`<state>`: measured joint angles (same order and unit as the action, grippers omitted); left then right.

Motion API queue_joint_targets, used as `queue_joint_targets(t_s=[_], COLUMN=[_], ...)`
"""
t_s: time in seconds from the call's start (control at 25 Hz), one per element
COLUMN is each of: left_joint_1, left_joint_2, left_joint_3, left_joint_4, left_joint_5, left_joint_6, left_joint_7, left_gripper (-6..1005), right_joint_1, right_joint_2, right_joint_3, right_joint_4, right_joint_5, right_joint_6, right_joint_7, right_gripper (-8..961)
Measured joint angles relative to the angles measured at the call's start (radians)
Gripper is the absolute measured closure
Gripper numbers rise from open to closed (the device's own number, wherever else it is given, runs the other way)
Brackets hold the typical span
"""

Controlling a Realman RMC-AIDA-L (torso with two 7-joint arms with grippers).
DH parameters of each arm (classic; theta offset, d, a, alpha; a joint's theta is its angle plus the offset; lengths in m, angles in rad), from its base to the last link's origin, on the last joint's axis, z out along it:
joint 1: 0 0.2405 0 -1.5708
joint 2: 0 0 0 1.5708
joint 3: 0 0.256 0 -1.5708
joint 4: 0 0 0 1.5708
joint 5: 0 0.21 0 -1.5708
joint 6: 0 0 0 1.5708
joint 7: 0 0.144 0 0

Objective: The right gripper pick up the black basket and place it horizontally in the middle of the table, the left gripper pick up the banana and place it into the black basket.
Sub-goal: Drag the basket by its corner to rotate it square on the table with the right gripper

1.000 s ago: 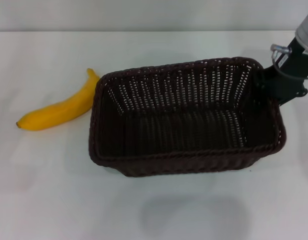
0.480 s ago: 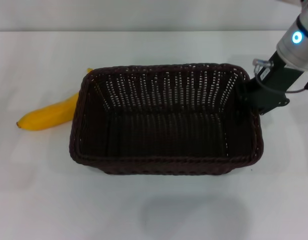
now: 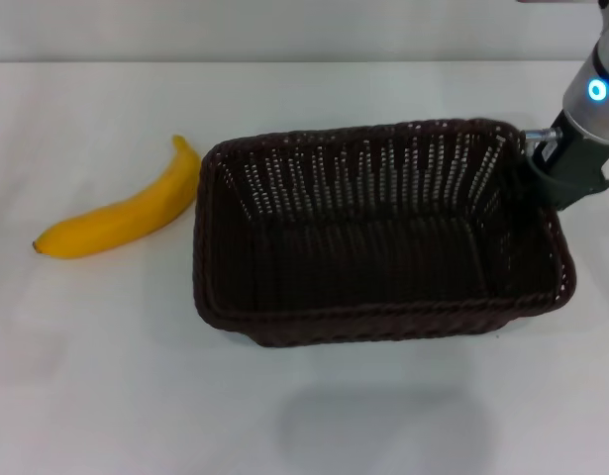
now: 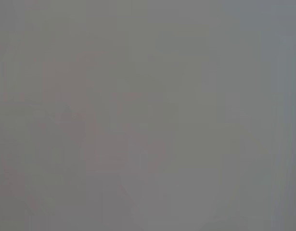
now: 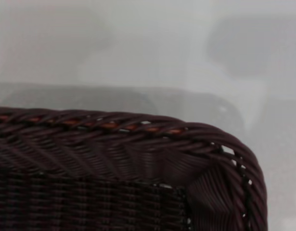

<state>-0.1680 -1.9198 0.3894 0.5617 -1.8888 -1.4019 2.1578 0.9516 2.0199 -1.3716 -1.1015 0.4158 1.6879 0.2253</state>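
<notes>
The black basket stands lengthwise on the white table, and a faint shadow lies toward the front edge. My right gripper, with its blue light, grips the basket's right end rim; its fingertips are hidden behind the wicker. The right wrist view shows the braided rim and a corner of the basket close up. The yellow banana lies on the table just left of the basket, not touching it. My left gripper is out of view; the left wrist view is blank grey.
A pale wall runs along the table's back edge. Bare white tabletop lies in front of the basket and around the banana.
The basket and my right gripper swung left half a second ago, covering part of the banana, then moved back right. The banana has not moved and shows whole again.
</notes>
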Motion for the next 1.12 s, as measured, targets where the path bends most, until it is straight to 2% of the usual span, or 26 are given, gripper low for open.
queue_joint_targets(t_s=[0.2,0.4,0.52,0.64,0.72,0.88,1.12], left_joint_1=[0.003,0.007,0.007,0.007,0.009,0.011,0.013], left_joint_2=[-0.003,-0.014,-0.015,-0.018,-0.022,-0.025,-0.026], left_joint_3=[-0.014,-0.036,-0.037,-0.038,-0.038,-0.039,-0.053], left_joint_4=[0.0,0.001,0.001,0.002,0.002,0.003,0.003], left_joint_5=[0.0,0.0,0.0,0.0,-0.002,-0.025,-0.044], left_joint_6=[-0.001,-0.008,-0.008,-0.008,-0.01,-0.013,-0.014], left_joint_7=[-0.003,-0.006,-0.01,-0.013,-0.013,-0.013,-0.013], left_gripper=[121,121,122,122,122,122,123], right_joint_1=[-0.03,-0.031,-0.024,-0.01,-0.019,-0.063,-0.09], right_joint_2=[0.006,0.003,0.003,0.004,0.007,0.005,0.004], right_joint_3=[-0.075,-0.124,-0.218,-0.339,-0.37,-0.338,-0.288], right_joint_4=[-0.099,-0.138,-0.152,-0.162,-0.188,-0.233,-0.254], right_joint_5=[0.038,0.084,0.031,-0.096,-0.15,-0.129,-0.066], right_joint_6=[-0.002,0.005,0.015,0.044,0.049,0.009,-0.029], right_joint_7=[0.048,0.089,0.129,0.167,0.151,0.078,0.029], right_gripper=[834,833,833,833,833,832,832])
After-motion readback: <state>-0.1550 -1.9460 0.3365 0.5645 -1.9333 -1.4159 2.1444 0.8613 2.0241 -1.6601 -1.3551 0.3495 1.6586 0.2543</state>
